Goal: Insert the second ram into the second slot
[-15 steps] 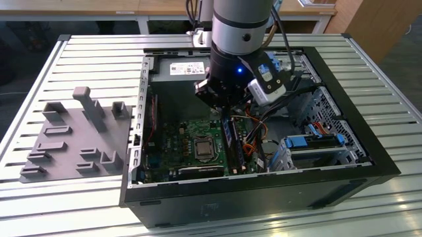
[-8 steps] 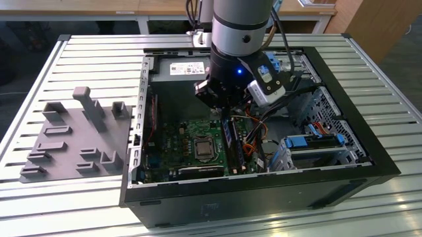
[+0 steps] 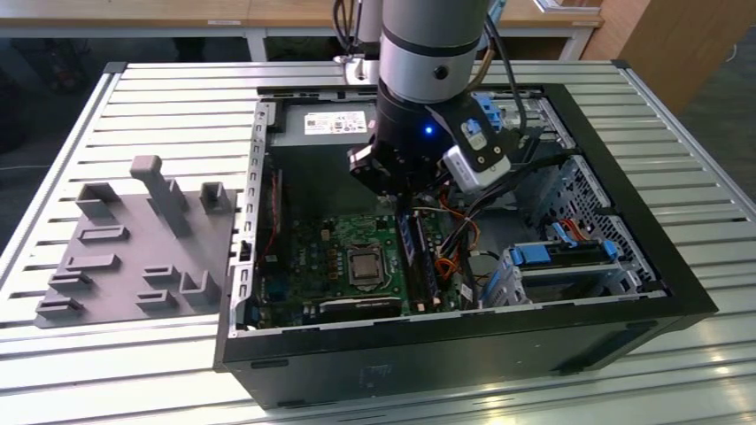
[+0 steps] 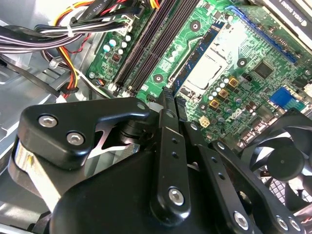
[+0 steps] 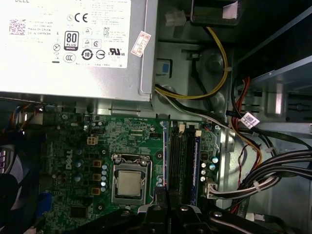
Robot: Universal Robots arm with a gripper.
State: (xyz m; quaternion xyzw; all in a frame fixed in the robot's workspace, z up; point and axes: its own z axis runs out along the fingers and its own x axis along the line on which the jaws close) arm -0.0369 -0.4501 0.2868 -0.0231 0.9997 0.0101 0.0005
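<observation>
Jaws together above memory slots, near power supply with white printed label

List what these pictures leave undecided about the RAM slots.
Exterior view: the gripper covers one end of the RAM slots; their contents are too dark to tell.
First wrist view: the gripper's body hides one end of the slots.
Second wrist view: the gripper hides the motherboard beneath it.

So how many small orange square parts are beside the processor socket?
3. The orange squares stand in one row along one side of the processor socket, in both wrist views. None looks hidden.
</observation>
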